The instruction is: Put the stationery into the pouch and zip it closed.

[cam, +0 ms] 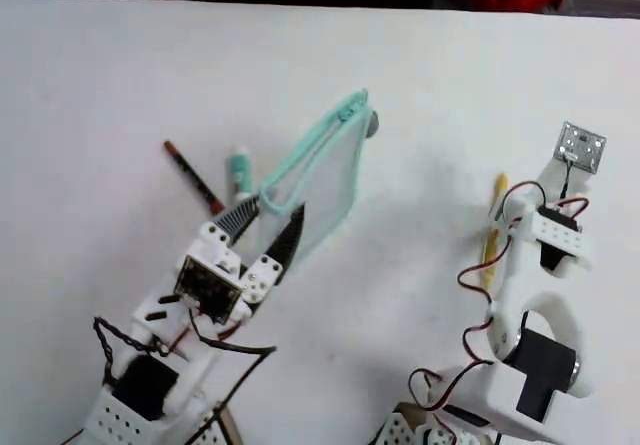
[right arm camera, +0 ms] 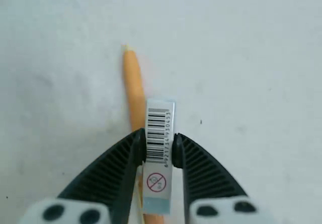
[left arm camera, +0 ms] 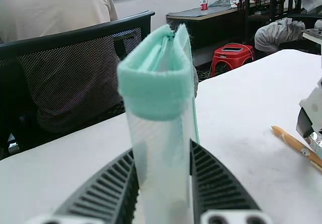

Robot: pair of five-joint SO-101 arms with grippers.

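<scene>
- Table (cam: pixel 120 85): white, fills most of the high view.
- Left gripper (cam: pixel 272 215): lower left of centre in the high view. Jaws are closed down on the lower edge of the pouch (cam: pixel 320 175), w/ mesh pinched between both fingers.
- Pouch: clear mesh w/ teal zip edge, at frame centre and running up-right from the gripper. Left wrist view shows it standing on edge between the jaws, teal band on top. Zip open or closed: cannot tell.
- Small grey round item (cam: pixel 372 123): just beside the pouch's upper corner. ID unclear.
- Red-brown pen (cam: pixel 192 175): lies on the table left of the pouch, outside it.
- Teal-capped stick (cam: pixel 240 168): between that pen and the pouch, close to a left gripper finger, also outside the pouch.
- Right gripper (right arm camera: pixel 158 136): jaws nearly closed, clamped on a small white barcoded block above the orange pen (right arm camera: pixel 132 83).
- Orange pen: on the table at right of the high view, well apart from the pouch.
</scene>
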